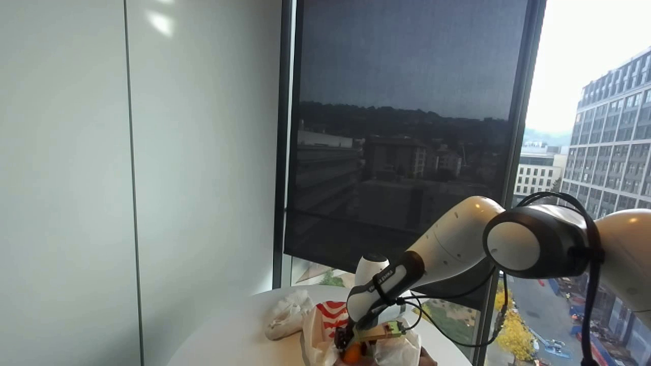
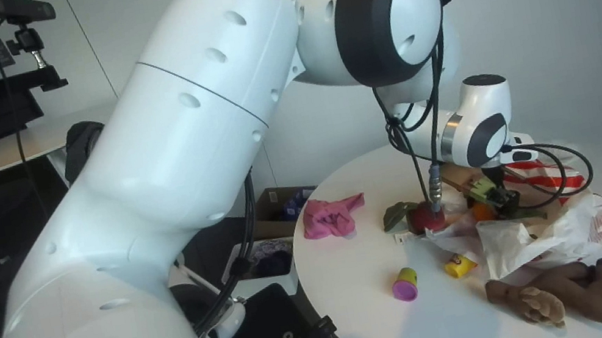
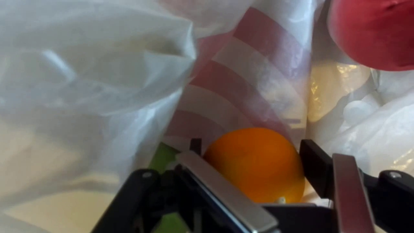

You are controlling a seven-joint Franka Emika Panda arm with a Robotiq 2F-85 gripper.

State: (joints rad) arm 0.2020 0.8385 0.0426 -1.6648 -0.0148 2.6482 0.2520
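My gripper [image 3: 249,149] has its black finger pads against both sides of a round orange [image 3: 255,165] in the wrist view. The orange also shows under the gripper in both exterior views [image 1: 352,354] [image 2: 483,212]. Its lower part is hidden behind the near finger parts. Crumpled white plastic [image 3: 97,81] rises to the left, and a red-and-white striped bag [image 3: 223,84] lies behind the orange. The striped bag also shows in both exterior views [image 1: 333,311] [image 2: 550,174]. A red rounded object [image 3: 375,32] is at the wrist view's top right.
On the round white table [image 2: 358,283] are a pink cloth [image 2: 333,216], a dark green leaf-like thing [image 2: 397,214], a yellow and purple tub [image 2: 405,285], a yellow tub [image 2: 459,265] and brown plush [image 2: 576,291]. A white bundle [image 1: 290,315] lies beside the bag. A window blind [image 1: 407,152] stands behind.
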